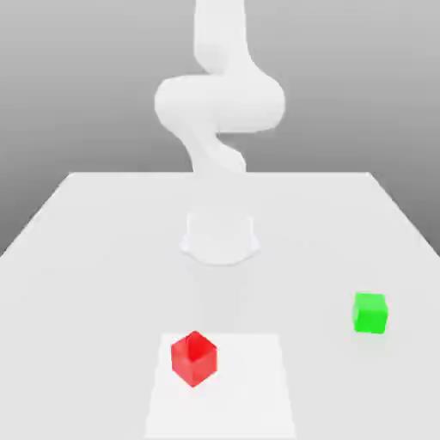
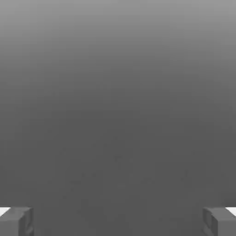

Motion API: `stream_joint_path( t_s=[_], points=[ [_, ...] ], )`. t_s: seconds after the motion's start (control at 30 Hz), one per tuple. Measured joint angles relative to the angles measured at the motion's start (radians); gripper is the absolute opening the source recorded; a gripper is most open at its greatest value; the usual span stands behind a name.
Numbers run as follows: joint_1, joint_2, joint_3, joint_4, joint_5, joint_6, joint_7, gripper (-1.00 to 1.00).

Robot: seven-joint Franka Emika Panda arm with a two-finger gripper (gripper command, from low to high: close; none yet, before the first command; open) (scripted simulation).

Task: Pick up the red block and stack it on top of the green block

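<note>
A white robot arm (image 1: 219,103) rises from its round base (image 1: 220,238) at the middle of a pale bench (image 1: 94,249), its upper links curving overhead against a grey backdrop. The red block (image 1: 193,357) sits near the front edge of the bench, a little toward the exterior view's left, turned so that one corner faces the camera; it rests on a lighter square patch (image 1: 249,387) of the bench surface. The green block (image 1: 369,312) stands on the bare bench toward the exterior view's right, somewhat farther back than the red one and well apart from it, squarer to the camera.

In the hand view, the hand (image 2: 118,221) is spread wide, its two grey fingertips (image 2: 16,221) set at opposite edges of the frame with nothing between them; it has hold of nothing. Beyond the fingertips lies only a smooth grey gradient, and neither block appears between or beside them, so both blocks lie clear of the hand, untouched on the bench. In the exterior view the arm's lower links fade into the white of the bench, and where the hand hangs relative to the red block cannot be made out there. The red block is on the bench itself, not on the green one.
</note>
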Motion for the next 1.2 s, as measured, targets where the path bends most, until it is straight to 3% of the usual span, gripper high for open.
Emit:
stream_joint_path(
  t_s=[0.27, 0.5, 0.63, 0.73, 0.87, 1.2],
  points=[
    [0.148, 0.285, -0.177, -0.152, 0.097, 0.153, -0.355, 0.0],
    [0.214, 0.524, -0.247, -0.282, 0.144, 0.285, -0.631, 0.0],
    [0.212, 0.643, -0.259, -0.358, 0.105, 0.365, -0.741, 0.0],
    [0.19, 0.714, -0.27, -0.411, 0.015, 0.424, -0.775, 0.0],
    [0.18, 0.78, -0.252, -0.411, 0.026, 0.48, -0.811, 0.0],
    [0.077, 0.97, -0.103, -0.385, 0.223, 0.631, -0.956, 0.0]
  ],
)
